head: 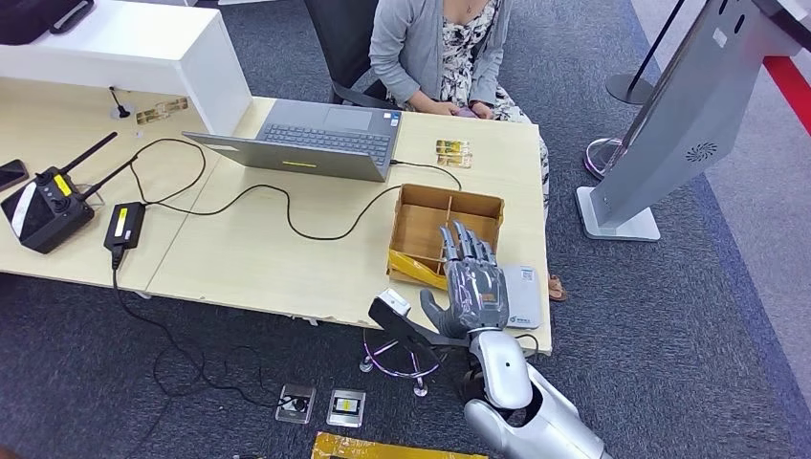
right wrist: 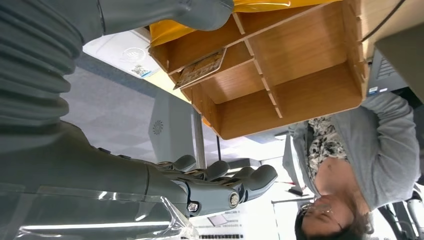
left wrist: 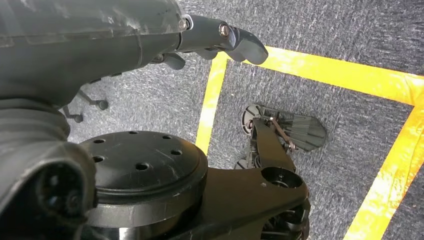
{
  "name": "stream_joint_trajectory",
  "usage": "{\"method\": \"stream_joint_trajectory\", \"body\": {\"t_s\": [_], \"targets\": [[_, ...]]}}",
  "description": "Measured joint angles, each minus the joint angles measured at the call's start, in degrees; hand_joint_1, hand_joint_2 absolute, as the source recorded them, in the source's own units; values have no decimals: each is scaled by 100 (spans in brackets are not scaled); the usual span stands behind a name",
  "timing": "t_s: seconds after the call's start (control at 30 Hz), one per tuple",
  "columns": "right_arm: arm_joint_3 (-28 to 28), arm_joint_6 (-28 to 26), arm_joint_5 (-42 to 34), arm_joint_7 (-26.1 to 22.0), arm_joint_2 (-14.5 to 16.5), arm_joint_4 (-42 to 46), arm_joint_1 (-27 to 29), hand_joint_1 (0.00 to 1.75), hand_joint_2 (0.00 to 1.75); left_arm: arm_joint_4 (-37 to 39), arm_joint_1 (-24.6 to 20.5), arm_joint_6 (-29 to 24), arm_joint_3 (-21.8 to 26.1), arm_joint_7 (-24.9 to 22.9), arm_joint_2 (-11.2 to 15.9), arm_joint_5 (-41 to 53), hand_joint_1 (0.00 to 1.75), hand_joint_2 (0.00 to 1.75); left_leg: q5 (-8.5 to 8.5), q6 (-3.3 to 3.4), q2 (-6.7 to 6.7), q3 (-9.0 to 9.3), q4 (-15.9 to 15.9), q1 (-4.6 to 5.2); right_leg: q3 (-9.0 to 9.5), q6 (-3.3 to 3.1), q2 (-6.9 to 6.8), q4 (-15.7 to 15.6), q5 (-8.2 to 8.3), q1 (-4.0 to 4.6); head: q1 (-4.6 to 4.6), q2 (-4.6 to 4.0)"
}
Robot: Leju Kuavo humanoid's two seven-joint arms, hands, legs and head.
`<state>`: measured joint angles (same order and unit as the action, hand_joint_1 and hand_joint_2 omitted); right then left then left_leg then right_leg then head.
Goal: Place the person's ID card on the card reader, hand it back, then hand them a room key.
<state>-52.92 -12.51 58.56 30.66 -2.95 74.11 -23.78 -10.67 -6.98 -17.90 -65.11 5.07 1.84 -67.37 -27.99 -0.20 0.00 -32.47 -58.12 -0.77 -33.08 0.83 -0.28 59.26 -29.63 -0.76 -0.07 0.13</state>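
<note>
Head view: empty, spread right robot hand (head: pixel 471 287) above wooden box (head: pixel 421 212), beside laptop (head: pixel 320 142).

The floor (head: pixel 669 325) is dark grey-blue carpet, marked with yellow tape lines (left wrist: pixel 320 70). A light wooden desk (head: pixel 249 249) spans the left and centre, with a white raised counter (head: pixel 143 57) at its far left. A dark office chair (head: pixel 339 48) stands behind the desk, occupied by a seated person (head: pixel 440 53). A grey floor-standing kiosk (head: pixel 660 134) on a flat base stands at the right, near a stanchion base (head: pixel 629 88). Lighting is even
</note>
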Motion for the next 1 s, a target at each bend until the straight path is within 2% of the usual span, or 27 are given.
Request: {"method": "stream_joint_trajectory", "body": {"t_s": [0.4,1.0], "targets": [[41,8,43,49,-14,-65,2,0,175,0,0,24,0,0,4,13,0,0,0,-1,0,0,0,0,0,0,0,0,0,0,-1,0],[143,-468,219,-147,-46,-545,67,0,175,0,0,88,-1,4,4,134,0,0,-1,-1,0,0,0,-1,0,-3,0,0,-2,1,0,0]]}}
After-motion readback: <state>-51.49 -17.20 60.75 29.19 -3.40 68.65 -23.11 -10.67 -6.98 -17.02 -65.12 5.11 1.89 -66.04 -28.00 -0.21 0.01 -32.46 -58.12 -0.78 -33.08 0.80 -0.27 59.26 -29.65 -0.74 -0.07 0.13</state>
